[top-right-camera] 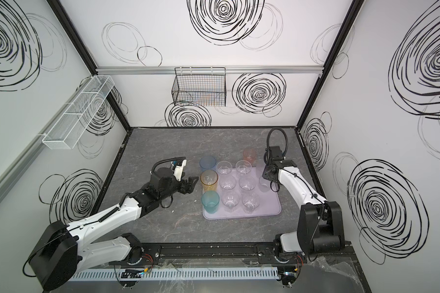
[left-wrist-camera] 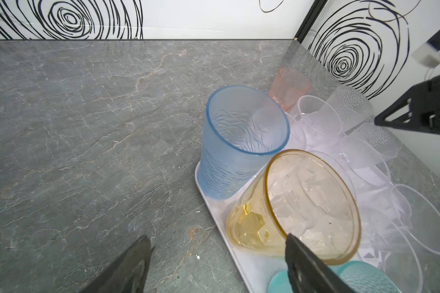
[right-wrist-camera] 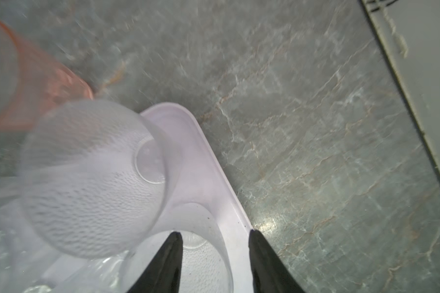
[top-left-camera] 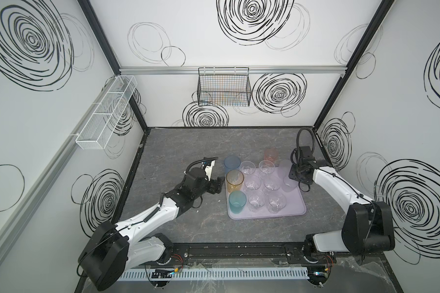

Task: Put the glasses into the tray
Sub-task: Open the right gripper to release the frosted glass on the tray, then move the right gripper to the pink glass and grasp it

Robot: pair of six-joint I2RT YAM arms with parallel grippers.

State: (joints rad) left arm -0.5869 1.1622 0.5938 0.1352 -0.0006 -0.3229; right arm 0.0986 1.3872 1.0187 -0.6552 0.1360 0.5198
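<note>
The lavender tray (top-left-camera: 291,213) holds several clear glasses (top-left-camera: 252,182), with a blue glass (top-left-camera: 231,163), an amber glass (top-left-camera: 235,180) and a teal glass (top-left-camera: 237,201) along its left side. Two frosted glasses (top-left-camera: 287,177) stand at its right side. A pink glass (top-left-camera: 271,154) stands on the table just beyond the far edge. My right gripper (right-wrist-camera: 215,234) is open above the nearer frosted glass (right-wrist-camera: 206,266), one finger inside the rim and one outside. My left gripper (left-wrist-camera: 217,239) hangs open and empty beside the amber glass (left-wrist-camera: 302,203).
A black wire basket (top-left-camera: 224,88) hangs on the back wall and a white mesh basket (top-left-camera: 107,111) on the left wall. The grey marble table (top-left-camera: 188,152) stretches left of and behind the tray. The right wall stands close to the tray.
</note>
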